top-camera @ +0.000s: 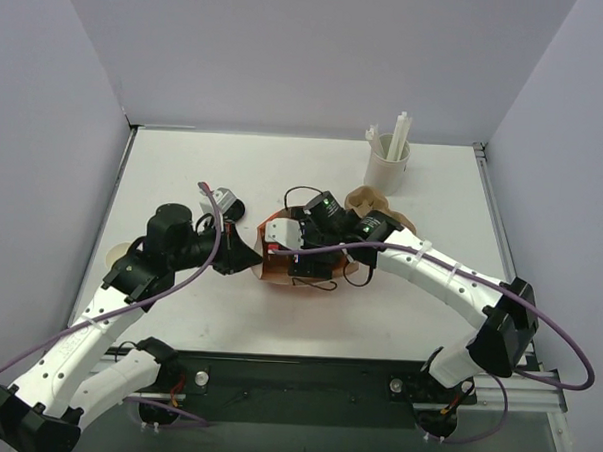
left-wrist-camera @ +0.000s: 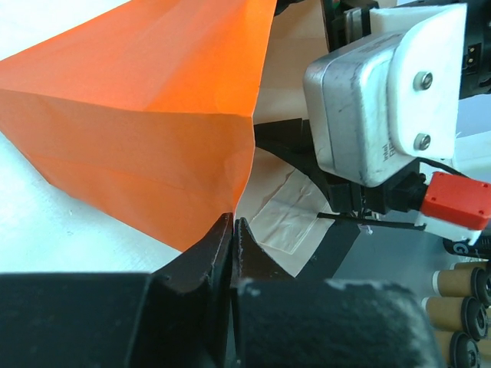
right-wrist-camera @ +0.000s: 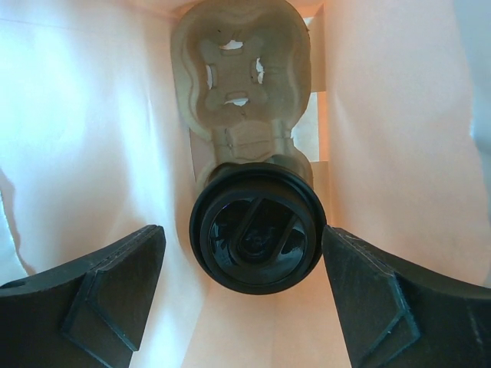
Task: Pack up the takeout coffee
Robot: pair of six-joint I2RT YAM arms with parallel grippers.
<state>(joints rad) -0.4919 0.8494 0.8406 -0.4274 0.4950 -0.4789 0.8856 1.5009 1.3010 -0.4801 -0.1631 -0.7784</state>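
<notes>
Both my grippers are at the orange paper bag (left-wrist-camera: 146, 115): my left gripper (left-wrist-camera: 232, 230) is pinched closed on its rim, while my right gripper (right-wrist-camera: 242, 241) is spread wide inside, holding nothing. The takeout coffee (right-wrist-camera: 255, 230) sits between its fingers in a moulded pulp carrier (right-wrist-camera: 238, 77). That thin cup would likely crush and its lid could pop, so I'd grip gently just below the lid.

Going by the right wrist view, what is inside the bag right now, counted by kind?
takeout coffee: 1
pulp cup carrier: 1
Total: 2, both inside the orange bag
</notes>
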